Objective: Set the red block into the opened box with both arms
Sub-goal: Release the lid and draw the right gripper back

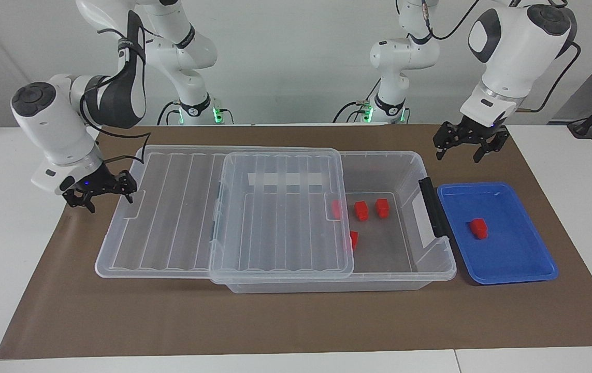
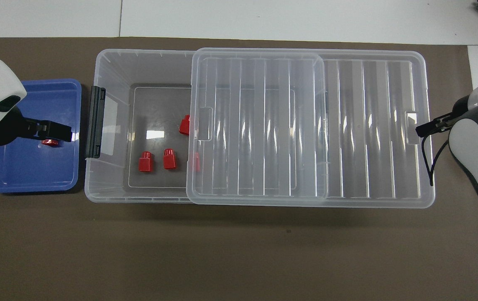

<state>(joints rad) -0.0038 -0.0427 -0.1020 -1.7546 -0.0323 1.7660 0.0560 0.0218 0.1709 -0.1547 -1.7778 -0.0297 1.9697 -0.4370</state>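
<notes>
One red block (image 1: pixel 478 228) (image 2: pixel 49 142) lies in the blue tray (image 1: pixel 513 259) (image 2: pixel 25 175). The clear box (image 1: pixel 430 264) (image 2: pixel 92 184) stands beside it, uncovered at the tray end. Its ribbed lid (image 1: pixel 171 223) (image 2: pixel 347 125) rests slid toward the right arm's end and overhangs the box. Several more red blocks (image 1: pixel 361 210) (image 2: pixel 145 161) lie inside, some partly under the lid. My right gripper (image 1: pixel 109 199) (image 2: pixel 420 128) is open, one fingertip against the tab at the lid's end. My left gripper (image 1: pixel 459 155) (image 2: pixel 61 133) hangs open above the tray.
A brown mat (image 1: pixel 296 321) covers the table under the box and the tray. The box's dark grey handle (image 1: pixel 433 207) faces the tray. White table shows past the mat at both ends.
</notes>
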